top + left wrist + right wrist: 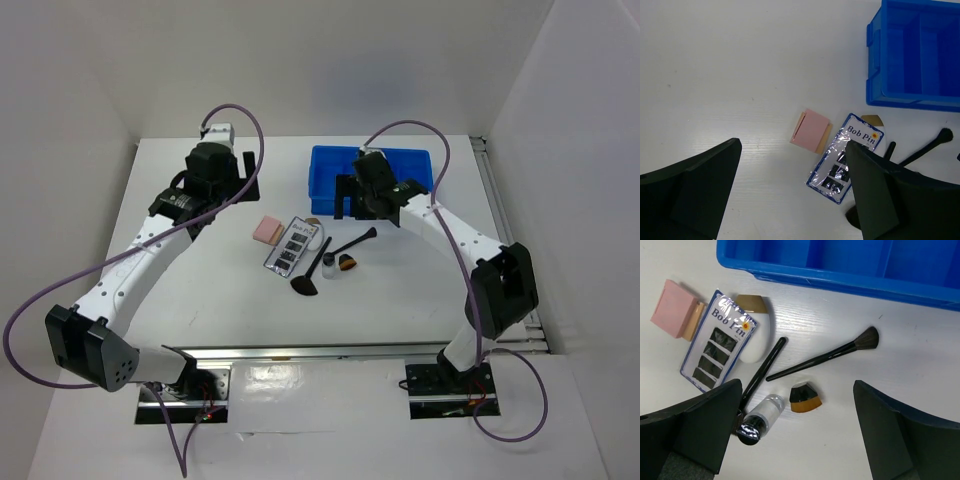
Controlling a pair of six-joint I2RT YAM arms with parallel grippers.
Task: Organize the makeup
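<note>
The makeup lies in a loose group at the table's middle: a pink square sponge (267, 229), a flat "Bob Pin" card (292, 247), two thin black brushes (352, 243), a stubby orange-brown brush (347, 264). My left gripper (792, 200) is open and empty above the table, near the sponge (811, 131) and card (846, 157). My right gripper (797, 440) is open and empty above the front edge of the blue bin. In the right wrist view I also see a white egg-shaped piece (756, 335) partly under the card (717, 347), and both brushes (825, 357).
A blue divided bin (325, 160) stands behind the makeup; its compartments look empty in the wrist views (875, 65) (840, 277). A small clear bottle with a black cap (760, 420) lies beside the stubby brush. White walls enclose the table on the left, back and right.
</note>
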